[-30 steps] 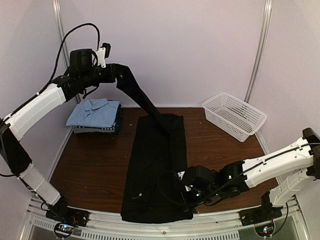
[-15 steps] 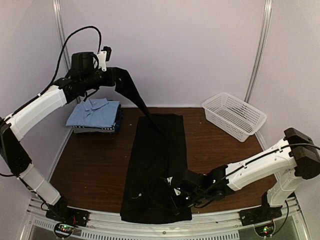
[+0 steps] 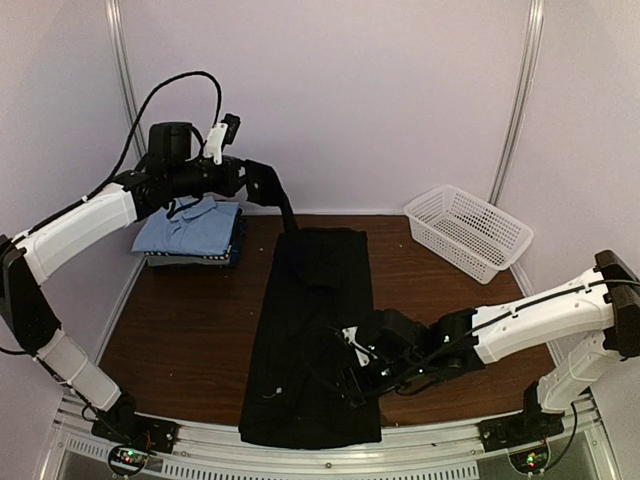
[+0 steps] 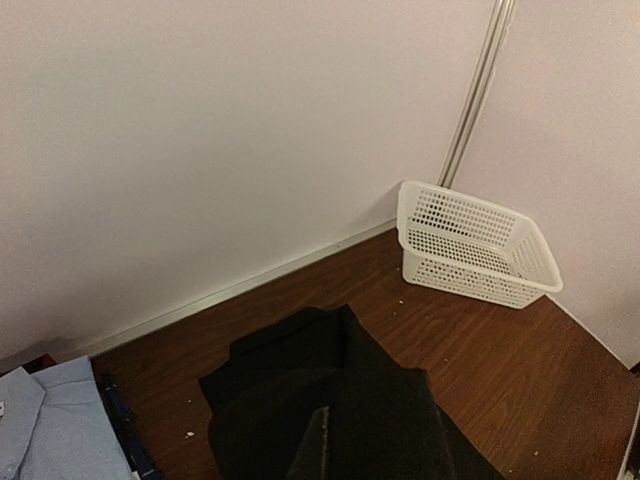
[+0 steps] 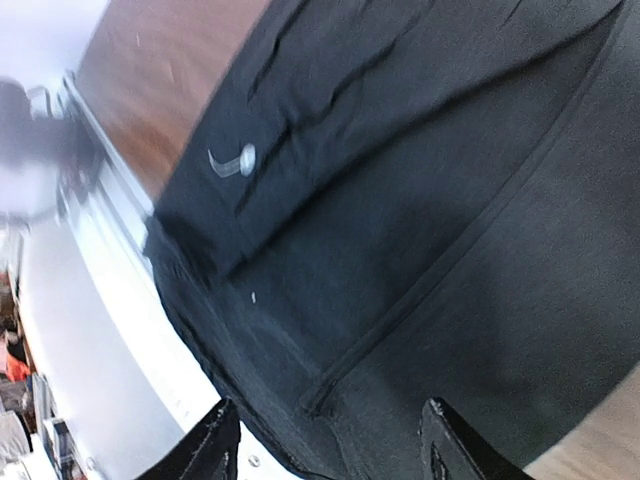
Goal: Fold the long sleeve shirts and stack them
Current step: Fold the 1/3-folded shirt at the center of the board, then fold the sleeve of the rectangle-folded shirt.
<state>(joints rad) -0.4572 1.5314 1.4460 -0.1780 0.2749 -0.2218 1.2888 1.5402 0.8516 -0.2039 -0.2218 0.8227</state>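
A large black long sleeve shirt lies lengthwise down the middle of the table. One sleeve rises from its far end to my left gripper, which is shut on it, high above the back of the table. The left wrist view shows the black shirt below; its fingers are hidden there. My right gripper hovers low over the shirt's near right part. Its fingertips stand apart over the black shirt with nothing between them. A light blue collared shirt tops a folded stack at the back left.
A white mesh basket stands at the back right by the wall, also seen as the basket in the left wrist view. The metal rail runs along the table's near edge, just beyond the shirt's hem.
My right gripper has opened and let go of the black fabric near the front. The left gripper has come lower and to the right with the sleeve, which now hangs shorter.
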